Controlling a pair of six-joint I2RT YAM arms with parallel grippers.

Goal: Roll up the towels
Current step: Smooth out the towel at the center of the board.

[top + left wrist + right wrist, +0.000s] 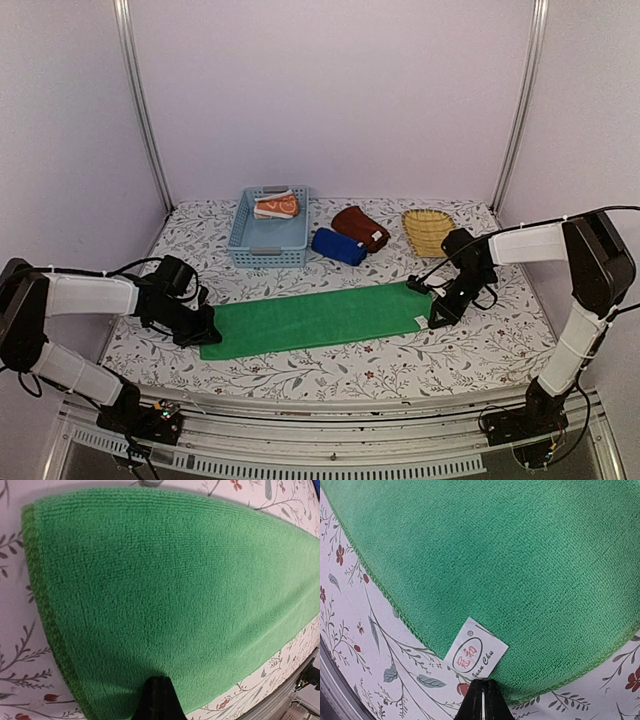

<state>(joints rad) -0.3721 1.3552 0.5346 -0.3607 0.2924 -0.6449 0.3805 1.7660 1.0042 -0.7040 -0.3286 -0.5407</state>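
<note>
1. Counter (400, 370): floral cover, everything sits on it.
2. Green towel (315, 320): laid flat in a long strip across the front, between the two arms. We read that as setup, with the strip stretched out so a roll can start from one end.
3. Basket (240, 235): light blue, at the back left, with the orange towel (277, 206) folded inside. Probably waiting its turn.
4. Wicker tray (428, 232): back right, nothing visible in it; likely the drop-off.
5. Maroon towel (360, 228) and blue towel (338, 246): touching, between basket and tray, and both look rolled already.
6. Left gripper (205, 330): jaws together, tips on the strip's left end by its near corner.
7. Right gripper (437, 318): jaws together at the right end, tips at the hem.
8. We can't tell whether either one pinches the cloth or just pins it; either way, both ends are held to keep the strip flat.
9. Label (476, 654): white tag, just beside the right tips.
</note>
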